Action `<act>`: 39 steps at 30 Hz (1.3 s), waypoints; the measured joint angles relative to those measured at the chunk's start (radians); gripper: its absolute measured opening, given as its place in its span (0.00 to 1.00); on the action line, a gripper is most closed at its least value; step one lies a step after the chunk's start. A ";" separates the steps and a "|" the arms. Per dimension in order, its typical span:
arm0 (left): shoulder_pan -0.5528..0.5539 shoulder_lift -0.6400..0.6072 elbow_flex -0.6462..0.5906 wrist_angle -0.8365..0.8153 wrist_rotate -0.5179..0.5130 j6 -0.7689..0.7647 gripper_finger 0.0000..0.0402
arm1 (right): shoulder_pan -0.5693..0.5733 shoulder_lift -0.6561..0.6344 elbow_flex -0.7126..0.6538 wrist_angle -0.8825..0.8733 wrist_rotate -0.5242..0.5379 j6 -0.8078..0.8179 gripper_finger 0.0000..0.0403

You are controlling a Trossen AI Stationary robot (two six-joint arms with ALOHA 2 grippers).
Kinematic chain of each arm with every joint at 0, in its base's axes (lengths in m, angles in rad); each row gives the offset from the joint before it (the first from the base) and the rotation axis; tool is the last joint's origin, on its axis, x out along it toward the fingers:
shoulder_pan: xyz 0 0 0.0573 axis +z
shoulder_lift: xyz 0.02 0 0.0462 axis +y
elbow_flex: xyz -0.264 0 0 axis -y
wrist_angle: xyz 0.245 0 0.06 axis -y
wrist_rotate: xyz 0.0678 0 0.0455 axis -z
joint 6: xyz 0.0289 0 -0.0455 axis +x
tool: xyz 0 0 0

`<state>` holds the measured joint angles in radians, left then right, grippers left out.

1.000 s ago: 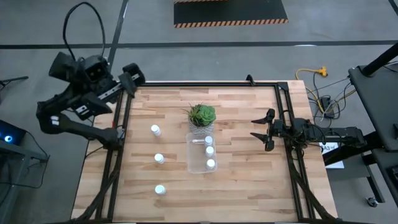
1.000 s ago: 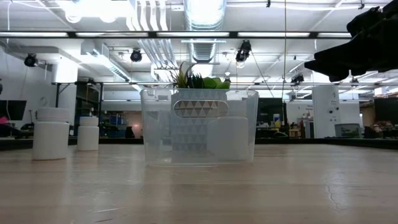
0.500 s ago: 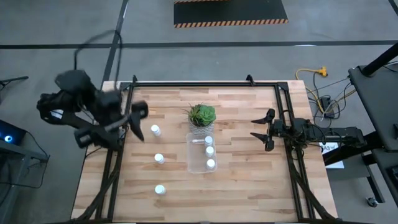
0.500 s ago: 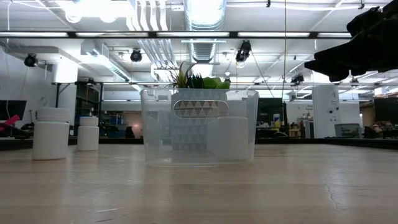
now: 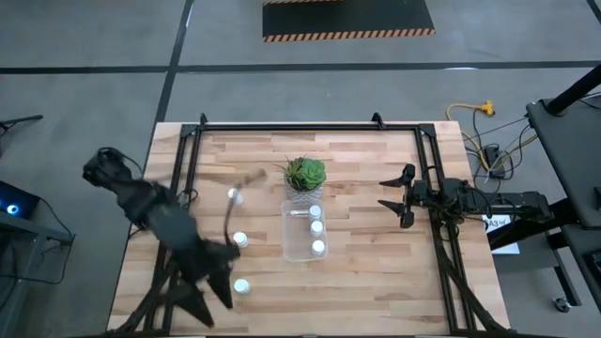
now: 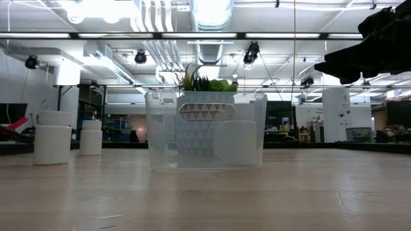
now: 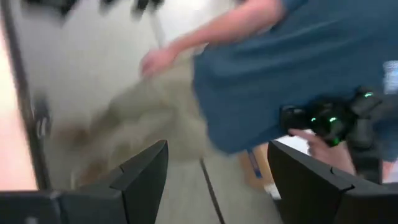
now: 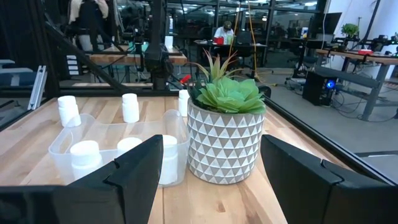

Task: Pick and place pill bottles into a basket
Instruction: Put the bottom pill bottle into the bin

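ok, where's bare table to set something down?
Free: the wood between the basket and the right tool, and the near strip below the basket. Crowded: left of the basket, with three loose pill bottles and the left arm sweeping through.

Even, bright overhead light fills the high view, with only soft, short shadows on the bench (image 5: 366, 263). At lower left of that frame the left arm (image 5: 178, 239) is smeared by motion blur. In the low view, ceiling lamps (image 6: 96, 8) at the upper left glare to white, and the dark arm (image 6: 369, 45) at upper right is a silhouette. The left wrist view is heavily blurred beyond the gripper fingers; a person's blue shirt (image 7: 298, 68) is streaked. The right wrist view is sharp on the plant (image 8: 227, 93), softer behind.
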<state>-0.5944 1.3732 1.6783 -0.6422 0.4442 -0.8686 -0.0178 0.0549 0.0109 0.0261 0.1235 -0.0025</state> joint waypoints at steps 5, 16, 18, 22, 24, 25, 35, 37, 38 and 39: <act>-0.029 0.116 -0.001 -0.181 -0.046 -0.148 0.64 | 0.000 0.000 0.000 0.000 0.000 0.000 0.65; -0.084 0.185 0.000 -0.354 -0.632 -0.632 0.64 | 0.000 0.000 0.000 0.000 0.000 0.001 0.65; -0.087 0.189 0.000 -0.410 -0.634 -0.775 0.64 | 0.000 0.000 0.000 0.000 0.000 0.000 0.65; -0.108 0.222 0.000 -0.478 -0.633 -1.009 0.64 | 0.000 0.000 0.000 0.000 0.000 0.001 0.65; -0.112 0.245 0.001 -0.498 -0.631 -1.101 0.64 | 0.000 0.000 0.000 0.000 0.000 0.000 0.65; -0.113 0.258 0.002 -0.512 -0.631 -1.141 0.64 | 0.000 0.000 0.000 0.000 0.000 0.001 0.65; -0.113 0.389 0.010 -0.580 -0.546 -1.378 0.64 | 0.000 0.000 0.000 0.000 0.000 0.001 0.65; -0.113 0.396 0.010 -0.590 -0.544 -1.396 0.64 | 0.000 0.000 0.000 0.000 0.000 0.000 0.65; -0.112 0.398 0.010 -0.601 -0.533 -1.400 0.64 | 0.000 0.000 0.000 0.000 0.000 0.001 0.65; -0.112 0.399 0.010 -0.617 -0.524 -1.402 0.64 | 0.000 0.000 0.000 0.000 0.000 0.001 0.65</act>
<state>-0.7060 1.7724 1.6886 -1.2591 -0.0800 -2.2709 -0.0181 0.0551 0.0109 0.0261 0.1238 -0.0010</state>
